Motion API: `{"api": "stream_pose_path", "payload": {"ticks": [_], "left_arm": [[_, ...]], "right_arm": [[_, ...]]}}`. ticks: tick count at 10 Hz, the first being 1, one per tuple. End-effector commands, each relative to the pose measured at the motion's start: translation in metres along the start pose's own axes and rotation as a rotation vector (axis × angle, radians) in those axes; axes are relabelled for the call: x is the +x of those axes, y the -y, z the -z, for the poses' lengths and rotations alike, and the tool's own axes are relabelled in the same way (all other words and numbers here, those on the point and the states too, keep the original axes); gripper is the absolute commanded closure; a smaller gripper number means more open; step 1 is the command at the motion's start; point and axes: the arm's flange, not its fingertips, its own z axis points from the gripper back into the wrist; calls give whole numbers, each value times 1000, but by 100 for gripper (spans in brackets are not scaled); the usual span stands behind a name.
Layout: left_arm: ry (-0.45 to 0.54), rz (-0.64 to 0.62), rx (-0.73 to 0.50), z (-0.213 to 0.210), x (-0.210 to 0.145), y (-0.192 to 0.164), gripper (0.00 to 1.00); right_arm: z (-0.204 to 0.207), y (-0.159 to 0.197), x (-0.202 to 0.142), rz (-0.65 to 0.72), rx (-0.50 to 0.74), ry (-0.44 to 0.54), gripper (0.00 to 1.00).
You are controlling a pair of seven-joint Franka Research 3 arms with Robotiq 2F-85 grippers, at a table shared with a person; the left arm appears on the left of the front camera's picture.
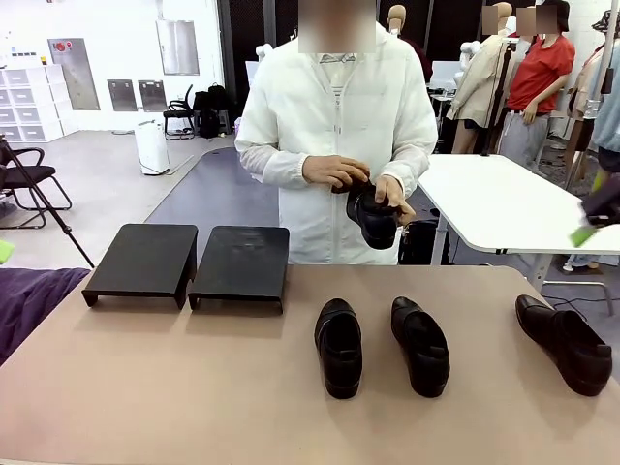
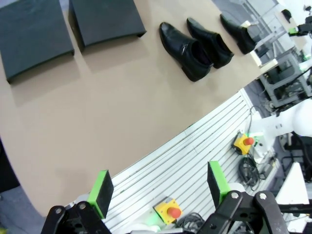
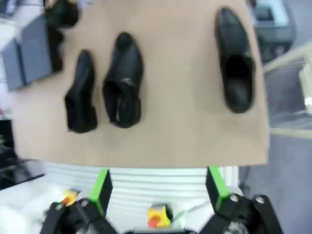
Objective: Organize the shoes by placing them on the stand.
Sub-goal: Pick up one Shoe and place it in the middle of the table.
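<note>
Four shoes: left shoe, middle shoe and right shoe lie on the bench right of the two-platform stand, lengthwise away from me, toes toward the person. The fourth shoe is in the person's hands. My left gripper and right gripper have jaws wide apart, empty.

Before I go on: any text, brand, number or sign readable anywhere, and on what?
No text can be read.
On the shoes: no brand or size shows.
On the stand: plain black, no label.
The red sign on the far grey door: too small to read.
The stop-button boxes: no legible print.
</note>
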Motion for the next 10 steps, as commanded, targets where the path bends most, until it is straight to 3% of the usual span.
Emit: {"api": "stream_pose_path", "payload": {"ticks": [1,3,4,6,9,10], "left_arm": [[4,15,-18,-1,0,-1,0],[4,15,-18,-1,0,-1,0],[4,15,-18,-1,0,-1,0],[4,15,-18,-1,0,-1,0],[4,15,-18,-1,0,-1,0],[4,15,-18,-1,0,-1,0]], "right_arm": [[-2,46,4,74,66,43,0],[-1,79,2,185,95,91,0],[5,72,4,200,83,99,0],[22,21,11,89,88,85,0],[82,-107,12,-114,54,-2,0],[95,-123,13,-158,58,-61,0]]}}
